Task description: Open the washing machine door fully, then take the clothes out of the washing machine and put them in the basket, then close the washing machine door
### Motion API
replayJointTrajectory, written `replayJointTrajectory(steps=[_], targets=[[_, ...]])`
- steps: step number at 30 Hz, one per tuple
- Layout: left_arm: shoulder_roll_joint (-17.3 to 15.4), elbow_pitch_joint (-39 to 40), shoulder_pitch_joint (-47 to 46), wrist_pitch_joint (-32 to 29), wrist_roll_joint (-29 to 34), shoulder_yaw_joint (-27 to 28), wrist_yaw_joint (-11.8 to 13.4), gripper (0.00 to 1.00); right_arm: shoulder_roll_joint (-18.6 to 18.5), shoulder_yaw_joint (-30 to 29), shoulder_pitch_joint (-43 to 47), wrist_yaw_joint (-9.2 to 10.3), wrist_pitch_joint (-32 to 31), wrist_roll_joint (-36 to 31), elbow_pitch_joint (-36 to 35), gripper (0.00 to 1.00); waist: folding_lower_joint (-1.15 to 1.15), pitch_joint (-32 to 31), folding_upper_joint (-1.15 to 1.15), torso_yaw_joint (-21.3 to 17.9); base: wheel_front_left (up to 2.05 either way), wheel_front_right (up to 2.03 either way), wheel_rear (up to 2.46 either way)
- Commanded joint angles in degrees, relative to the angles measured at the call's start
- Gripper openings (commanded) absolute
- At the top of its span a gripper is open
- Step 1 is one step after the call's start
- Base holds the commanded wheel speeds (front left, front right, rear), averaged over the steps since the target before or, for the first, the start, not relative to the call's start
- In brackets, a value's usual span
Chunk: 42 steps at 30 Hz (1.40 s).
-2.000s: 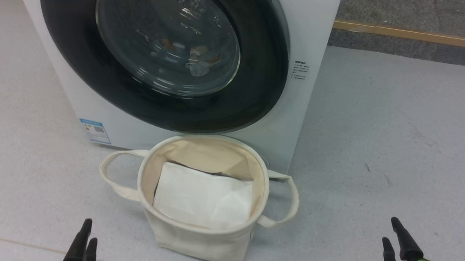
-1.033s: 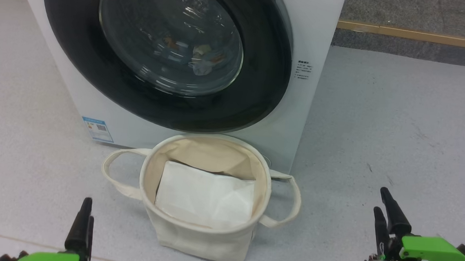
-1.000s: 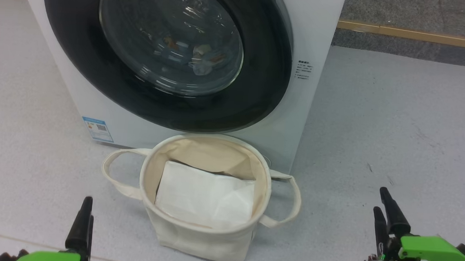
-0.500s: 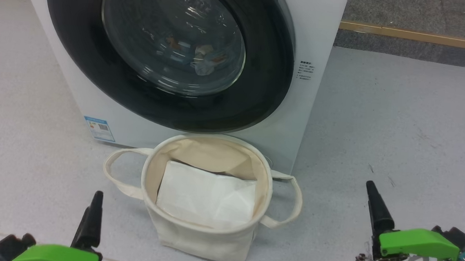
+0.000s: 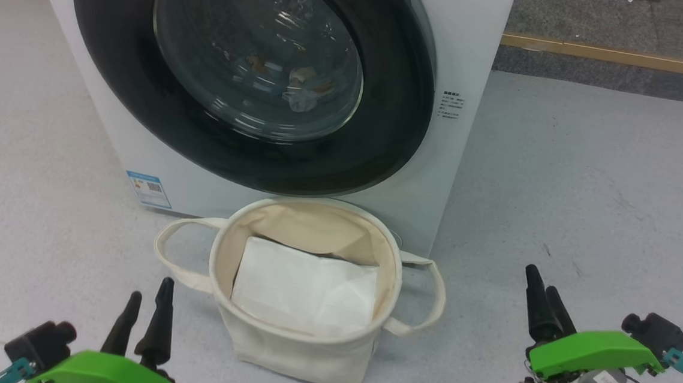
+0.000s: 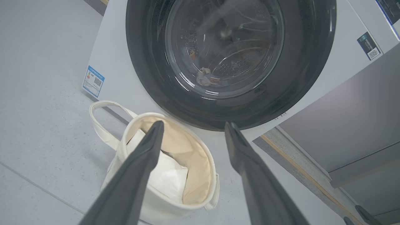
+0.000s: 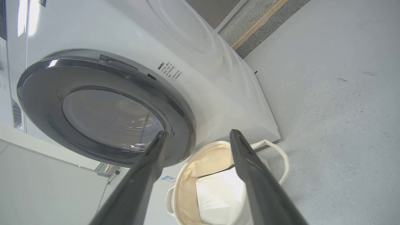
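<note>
On the grey floor [image 5: 589, 173] you've got the washing machine [image 5: 477, 57], a white front-loader taking up most of the head view. The washing machine door [image 5: 394, 129] with its fat black rim looks shut flat against the front, so as far as I can tell step one hasn't happened yet. Right in front of it, close up against the base, stands the basket [image 5: 294, 356], upright, with just a folded white sheet [image 5: 304, 288] lying in it and none of the printed stuff. The clothes [image 5: 303, 93] are a small blue and orange clump low in the drum, seen through the glass. Both hands are low and well short of the machine: left hand [image 5: 150, 289] to the left of the basket, right hand [image 5: 541, 279] off to the right, each with fingers spread and holding nothing. So basically everything is left: open the door, pull the clothes, drop them in, close up. My guess is a reach for the door edge comes first.
</note>
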<state>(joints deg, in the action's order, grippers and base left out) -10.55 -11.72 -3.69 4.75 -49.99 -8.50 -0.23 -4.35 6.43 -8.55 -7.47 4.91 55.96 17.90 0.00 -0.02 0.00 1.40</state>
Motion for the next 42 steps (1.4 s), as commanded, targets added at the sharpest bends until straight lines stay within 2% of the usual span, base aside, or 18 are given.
replayJointTrajectory(steps=[1, 13, 42], targets=[[-1.54, 2.41, -2.99, 0.93, 1.74, 0.9, 0.36, 1.0, -0.44, 0.63, -3.25, -0.01, 0.77, -1.61, -1.67, 1.0, 0.0, 0.02, 0.0, 0.01, 0.0, 0.0, 0.0], [-2.37, 4.03, -3.59, 2.94, 11.87, -0.75, 1.0, 1.0, 0.72, 3.21, -4.52, -0.02, 2.55, -11.71, -1.48, 1.0, 0.0, 0.81, 0.0, 0.22, 0.0, 0.0, 0.0], [-3.23, 5.61, -4.89, 7.8, 31.23, -1.97, 1.67, 1.0, -0.49, 10.21, -7.11, -0.02, 7.58, -32.23, -4.44, 1.0, 0.0, 1.18, 0.0, 1.26, 0.0, 0.0, 0.0]])
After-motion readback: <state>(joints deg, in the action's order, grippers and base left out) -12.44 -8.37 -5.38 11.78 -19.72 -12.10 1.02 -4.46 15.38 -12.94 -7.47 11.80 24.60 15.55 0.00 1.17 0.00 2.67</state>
